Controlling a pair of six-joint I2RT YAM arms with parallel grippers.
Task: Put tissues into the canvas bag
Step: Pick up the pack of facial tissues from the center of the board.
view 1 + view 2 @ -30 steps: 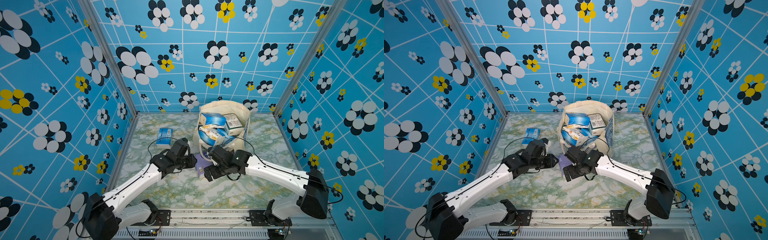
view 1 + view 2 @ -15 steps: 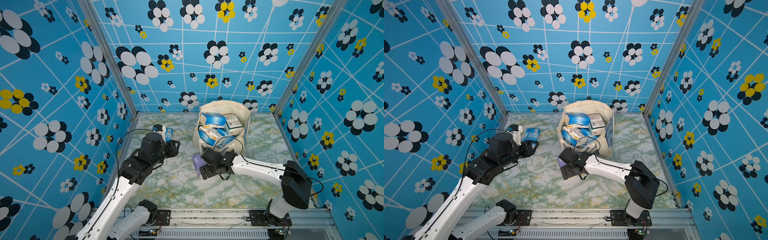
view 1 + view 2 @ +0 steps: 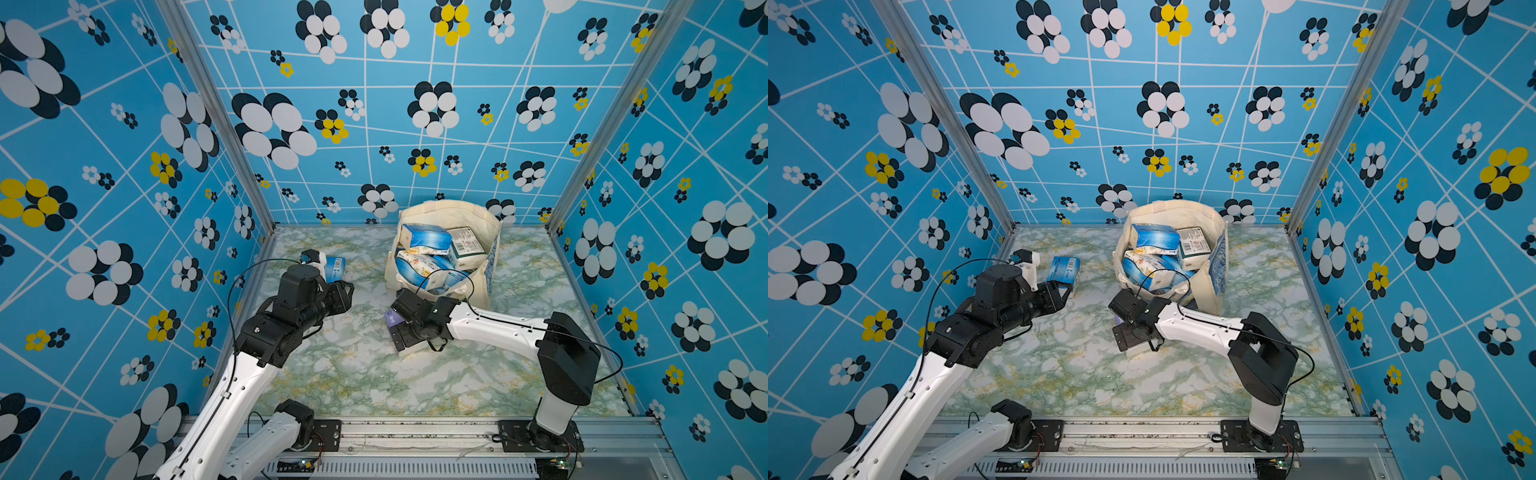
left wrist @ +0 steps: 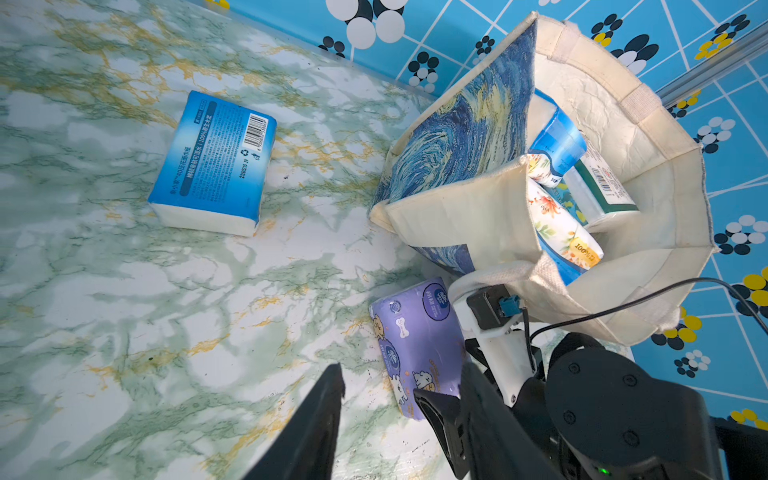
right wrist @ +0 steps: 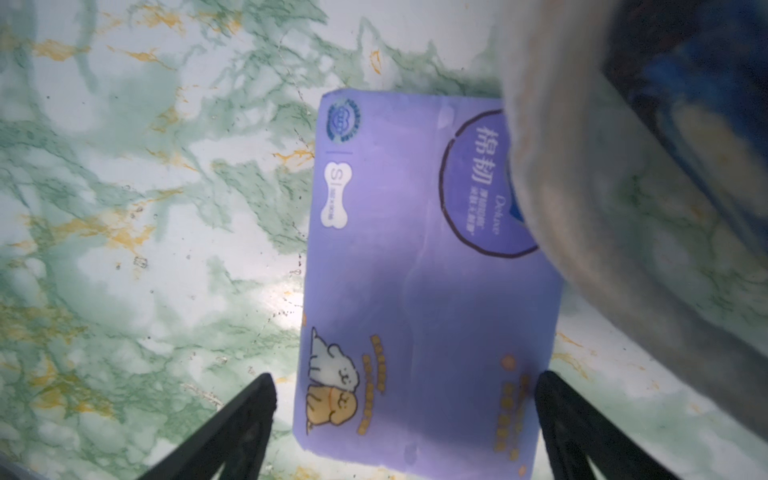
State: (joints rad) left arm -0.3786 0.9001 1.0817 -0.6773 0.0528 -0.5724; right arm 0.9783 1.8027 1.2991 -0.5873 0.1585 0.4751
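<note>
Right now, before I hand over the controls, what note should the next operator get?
Left tool: open, empty, beside the blue plastic-wrapped tissue pack lying on the marble-print table.
Right tool: open, straddling the lilac tissue pack that lies by the cream canvas bag; not yet closed on it.
Done: several packs sit in the bag.
Left: grip and bag the lilac pack, then the blue one.

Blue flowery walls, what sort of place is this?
Probably a robot test booth: blue flower-print wall panels box in a green marble-patterned tabletop, and two white robot arms are bolted to a grey metal rail.
</note>
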